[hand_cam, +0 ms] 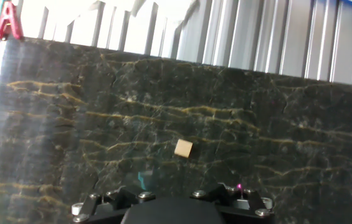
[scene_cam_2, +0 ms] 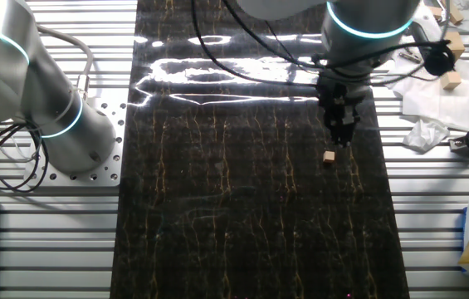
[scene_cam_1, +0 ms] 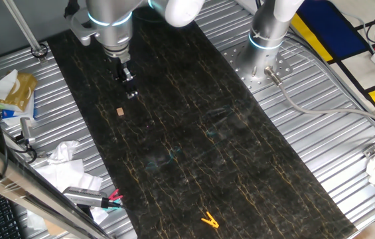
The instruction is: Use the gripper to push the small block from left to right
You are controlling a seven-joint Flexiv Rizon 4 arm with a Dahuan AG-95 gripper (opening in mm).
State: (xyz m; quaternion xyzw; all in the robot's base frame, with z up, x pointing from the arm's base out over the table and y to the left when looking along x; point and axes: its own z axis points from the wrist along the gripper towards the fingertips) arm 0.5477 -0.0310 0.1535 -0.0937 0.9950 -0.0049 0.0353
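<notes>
The small block, a tiny light-brown wooden cube (scene_cam_1: 120,112), lies on the dark marbled mat (scene_cam_1: 194,146). It also shows in the other fixed view (scene_cam_2: 329,157) and in the hand view (hand_cam: 183,148). The gripper (scene_cam_1: 131,93) hangs from the silver arm with the cyan ring, just beyond the block and well above the mat. In the other fixed view the gripper (scene_cam_2: 342,138) is a short gap from the block and does not touch it. Its narrow black fingers look closed together and hold nothing. In the hand view both gripper fingers show at the bottom edge, spread apart.
The second arm's bolted base (scene_cam_1: 260,63) stands beside the mat. A yellow-orange clip (scene_cam_1: 209,220) lies at the mat's near end. Crumpled tissue and pens (scene_cam_1: 74,176) clutter the metal table at the left. A red clip (hand_cam: 4,22) shows in the hand view.
</notes>
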